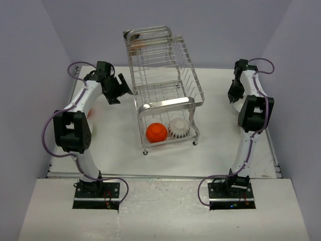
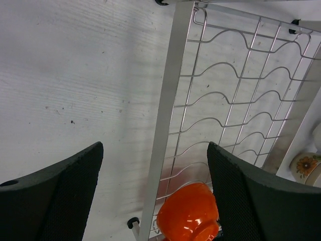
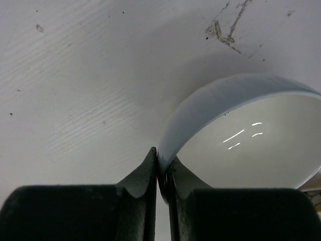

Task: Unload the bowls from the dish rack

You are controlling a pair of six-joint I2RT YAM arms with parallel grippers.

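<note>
The chrome dish rack (image 1: pixel 165 75) stands mid-table. On its lower tier sit an upside-down orange bowl (image 1: pixel 156 132) and a ribbed white bowl (image 1: pixel 178 128). My left gripper (image 1: pixel 120 89) hovers just left of the rack and is open. In the left wrist view its jaws (image 2: pixel 155 146) straddle the rack's side bar (image 2: pixel 168 110), with the orange bowl (image 2: pixel 190 215) below them and untouched. A cream bowl with a flower print (image 2: pixel 305 166) shows at the right edge. Over the table's right side, my right gripper (image 3: pixel 161 159) is shut on the rim of a plain white bowl (image 3: pixel 251 145).
Purple walls close in the table on the left, back and right. The rack's upper tier (image 1: pixel 150 45) holds a small object at its back left that is too blurred to name. Dark scuff marks (image 3: pixel 225 25) mark the table under the right gripper.
</note>
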